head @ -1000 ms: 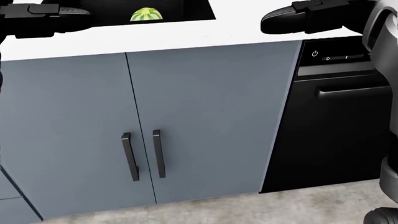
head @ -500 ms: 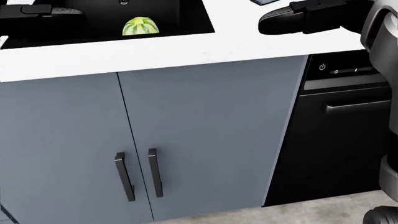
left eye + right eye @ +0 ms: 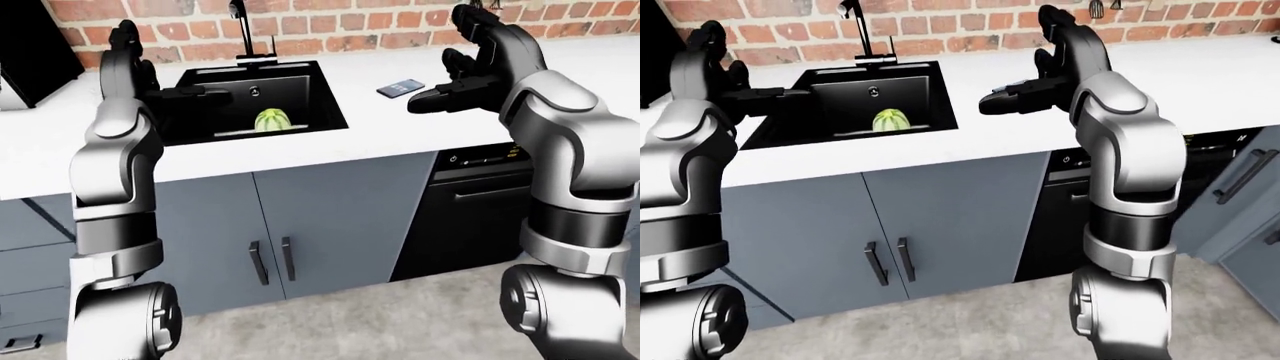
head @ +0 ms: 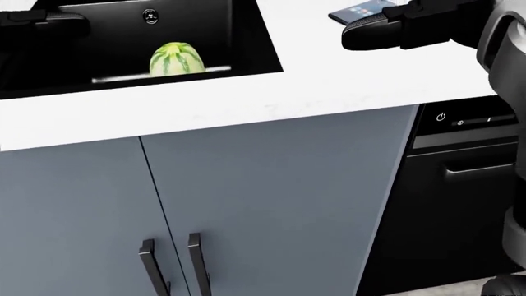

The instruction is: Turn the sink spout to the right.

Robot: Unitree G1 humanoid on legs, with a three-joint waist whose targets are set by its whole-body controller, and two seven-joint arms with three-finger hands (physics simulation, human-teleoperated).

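Note:
The black sink spout (image 3: 239,15) rises against the brick wall above the black sink (image 3: 310,90); its top is cut off by the left-eye view's upper edge. A green striped melon (image 4: 176,60) lies in the basin. My left hand (image 3: 205,92) is open, fingers stretched flat over the sink's left rim, below and left of the spout. My right hand (image 3: 425,100) is open above the white counter to the right of the sink, apart from the spout. Neither hand touches the spout.
A dark phone (image 3: 401,88) lies on the white counter (image 3: 380,131) just beyond my right hand. Grey cabinet doors with black handles (image 3: 270,259) stand under the sink, a black dishwasher (image 3: 480,217) to their right. A dark appliance (image 3: 35,45) stands at the top left.
The whole head view has shifted: the counter, sink and cabinet have slid down the picture, so I have moved closer to the counter. More of the basin and the phone now show.

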